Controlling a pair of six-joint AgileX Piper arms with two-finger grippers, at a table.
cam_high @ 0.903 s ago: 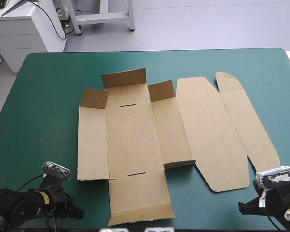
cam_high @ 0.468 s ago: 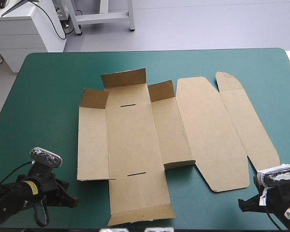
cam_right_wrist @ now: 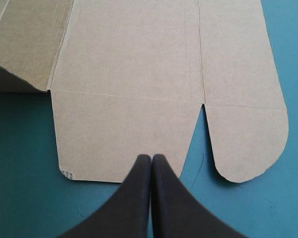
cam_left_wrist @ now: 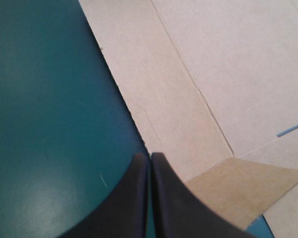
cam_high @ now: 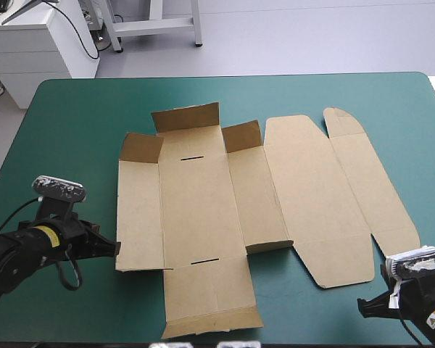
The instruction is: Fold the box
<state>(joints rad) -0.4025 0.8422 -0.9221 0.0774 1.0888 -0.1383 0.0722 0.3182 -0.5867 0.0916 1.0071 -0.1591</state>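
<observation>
The brown box [cam_high: 232, 210] lies as a cut sheet across the middle of the teal-green table, mostly flat, with three small flaps at its far end and one side panel slightly raised. My left gripper [cam_high: 114, 247] is shut, its tip well above the near-left edge of the sheet. In the left wrist view the gripper [cam_left_wrist: 150, 155] hovers above the box [cam_left_wrist: 188, 89] edge, holding nothing. My right gripper [cam_high: 362, 309] sits shut at the near right, just short of the lid panel. In the right wrist view its tip [cam_right_wrist: 151, 157] overlaps the near edge of the box [cam_right_wrist: 139, 74].
A white cabinet [cam_high: 36, 43] and a metal frame [cam_high: 152, 25] stand beyond the far edge. Bare teal-green cover [cam_high: 65, 138] lies left of the sheet and a strip of bare cover [cam_high: 420, 145] to its right.
My left arm has swung away from the near edge toward the box, raising its tip well above the sheet's left edge. The right arm and the box have stayed put.
</observation>
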